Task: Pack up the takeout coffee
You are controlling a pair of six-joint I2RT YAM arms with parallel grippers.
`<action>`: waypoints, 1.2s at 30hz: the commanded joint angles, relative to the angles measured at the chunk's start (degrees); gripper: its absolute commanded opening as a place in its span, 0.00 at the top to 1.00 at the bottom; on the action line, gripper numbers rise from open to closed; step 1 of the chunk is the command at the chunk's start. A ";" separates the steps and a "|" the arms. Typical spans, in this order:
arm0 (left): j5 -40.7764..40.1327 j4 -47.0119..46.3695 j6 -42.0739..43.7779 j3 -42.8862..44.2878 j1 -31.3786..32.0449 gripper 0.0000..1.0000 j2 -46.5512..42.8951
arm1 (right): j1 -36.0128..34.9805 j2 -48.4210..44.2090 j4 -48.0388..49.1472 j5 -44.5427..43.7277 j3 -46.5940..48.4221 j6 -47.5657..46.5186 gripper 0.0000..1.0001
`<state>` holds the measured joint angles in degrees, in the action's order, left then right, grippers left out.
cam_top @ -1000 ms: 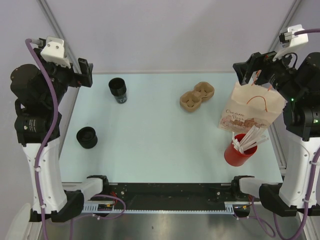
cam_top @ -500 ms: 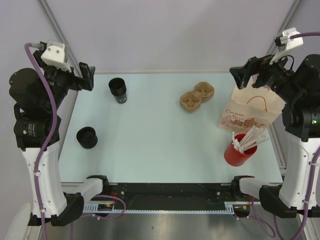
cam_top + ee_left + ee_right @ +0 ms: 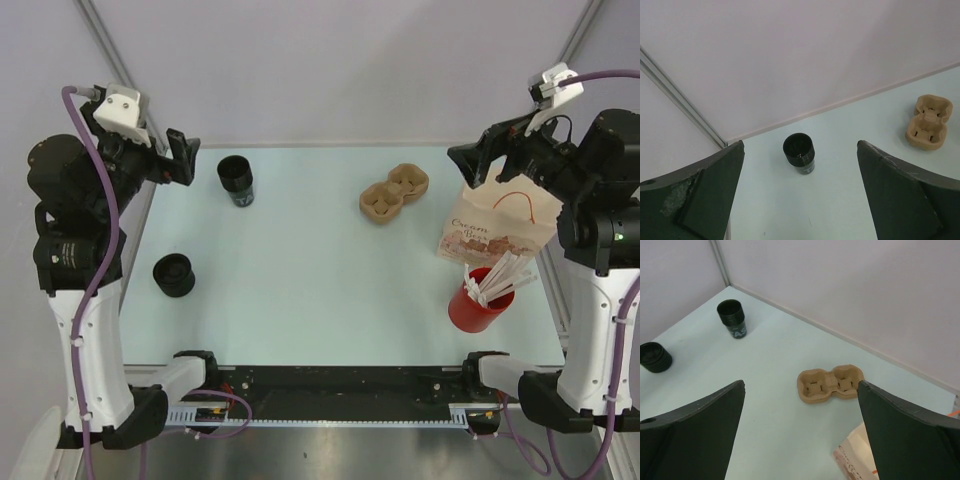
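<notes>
Cup (image 3: 236, 180) upright far-left, second cup (image 3: 173, 274) nearer; carrier (image 3: 394, 192) mid-table. Left gripper (image 3: 180, 158), right gripper (image 3: 468, 160) aloft, jaws wide, empty.

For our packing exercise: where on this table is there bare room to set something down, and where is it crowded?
Bare: the middle of the table, between the far black cup and near black cup on the left and the cardboard carrier and paper bag on the right. Crowded: the right edge, bag beside red cup.

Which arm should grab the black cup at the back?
Left. The left fingers hang open high above the table on that black cup's side; the right fingers are far off, on the paper bag's side.
</notes>
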<state>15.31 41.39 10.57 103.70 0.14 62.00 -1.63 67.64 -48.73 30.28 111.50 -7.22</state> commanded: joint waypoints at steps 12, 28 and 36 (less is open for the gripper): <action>3.50 1.77 4.72 -1.39 0.03 0.01 -1.53 | -16.21 11.89 5.41 -13.22 -5.33 -7.45 0.00; 1.21 3.17 7.10 -10.71 0.03 0.01 -5.31 | -17.36 45.11 -2.41 -28.61 7.84 -6.93 0.03; 1.48 4.41 6.84 -12.73 0.03 0.01 -6.19 | -15.51 55.14 -5.06 -27.39 15.32 -9.73 0.17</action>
<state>16.75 45.69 17.04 92.09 0.14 57.04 -18.11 120.05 -52.18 3.36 122.43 -14.44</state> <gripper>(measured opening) 0.995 0.847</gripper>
